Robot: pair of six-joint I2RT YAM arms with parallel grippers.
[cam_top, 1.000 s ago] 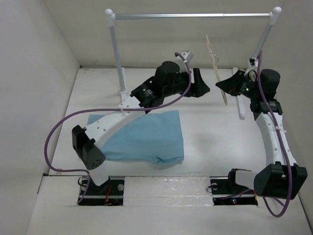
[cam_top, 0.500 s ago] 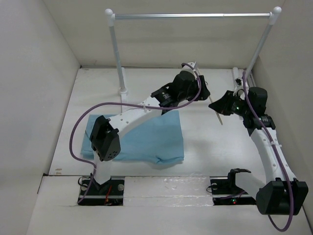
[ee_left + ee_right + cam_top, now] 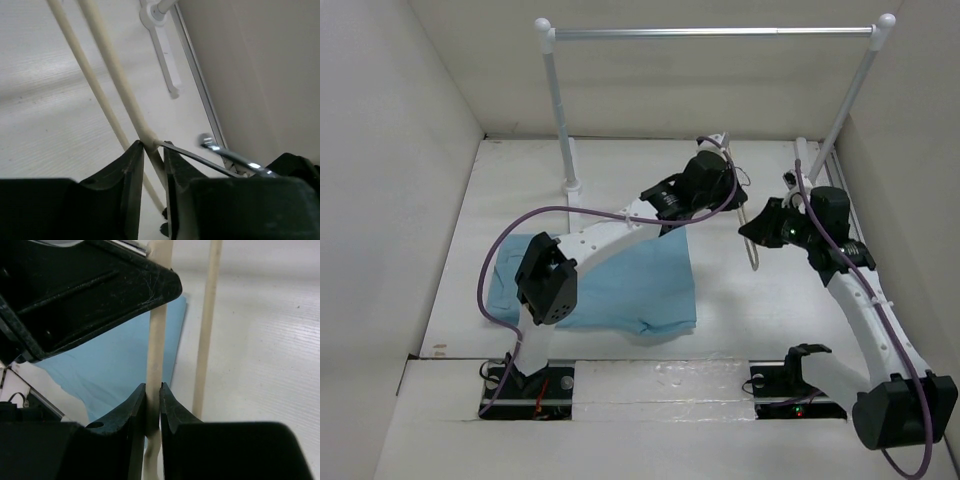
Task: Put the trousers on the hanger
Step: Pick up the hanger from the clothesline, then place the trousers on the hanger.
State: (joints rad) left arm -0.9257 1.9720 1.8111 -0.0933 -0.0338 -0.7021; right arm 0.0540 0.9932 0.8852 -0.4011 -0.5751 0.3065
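The cream hanger (image 3: 754, 255) is held low over the table, right of the trousers. My left gripper (image 3: 730, 178) is shut on it next to its metal hook (image 3: 227, 155); the wrist view shows the jaws pinching the cream bar (image 3: 117, 80). My right gripper (image 3: 753, 232) is shut on a hanger bar (image 3: 156, 340) further down, and a second bar (image 3: 207, 325) runs beside it. The light blue trousers (image 3: 620, 280) lie flat on the table's left half, partly under the left arm. They also show in the right wrist view (image 3: 125, 360). No button shows.
A silver rail (image 3: 710, 32) on two white posts (image 3: 558, 110) spans the back of the table. One post's foot shows in the left wrist view (image 3: 162, 35), near the right wall. White walls enclose the table on three sides.
The right gripper has brought the hanger down and nearer from its upright spot under the rail. The left gripper has moved in to its hook end and now grips it.
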